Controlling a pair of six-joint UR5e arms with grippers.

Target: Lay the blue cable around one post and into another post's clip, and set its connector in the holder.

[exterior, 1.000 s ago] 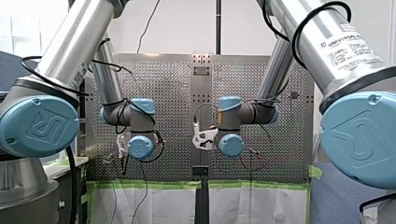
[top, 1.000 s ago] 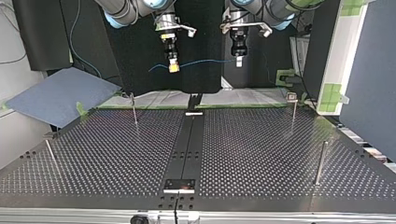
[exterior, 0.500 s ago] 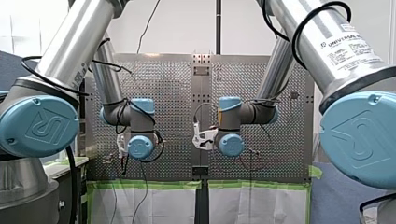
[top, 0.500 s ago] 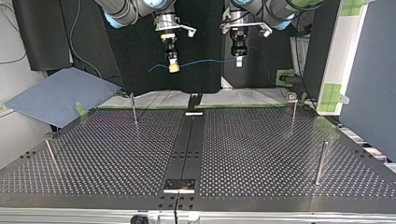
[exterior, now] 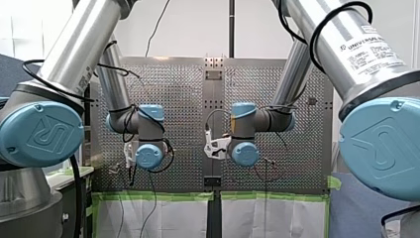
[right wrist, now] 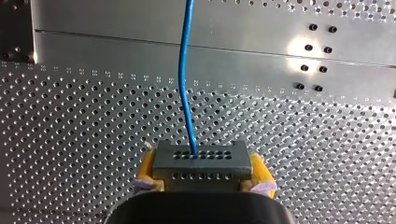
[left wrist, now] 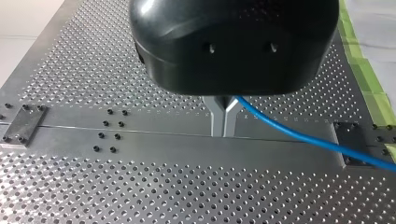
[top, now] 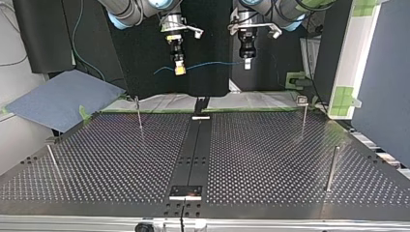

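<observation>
Bench of perforated grey metal (top: pixel 270 159) with a plain dark strip down its middle fills the top view. Two silver arms with pale blue joints reach over it, my left arm (exterior: pixel 74 54) and my right arm (exterior: pixel 341 44), and both hold their wrists high above the bench's side nearest their bases. Four thin upright metal posts stand on the bench: two towards the arms (top: pixel 139 113) (top: pixel 303 116) and two nearer the camera of the top view (top: pixel 331 169) (top: pixel 52 162).

My left gripper (left wrist: pixel 223 122), black with metal fingers, has its fingers pressed together on the thin blue cable (left wrist: pixel 299 135). My right gripper (right wrist: pixel 203 179) has its yellow pads clamped on the two ends of a small grey block connector with rows of holes (right wrist: pixel 201 158), and the cable enters the connector's face. In the top view the cable hangs in the air between the two grippers, off the bench and well apart from all four posts.
</observation>
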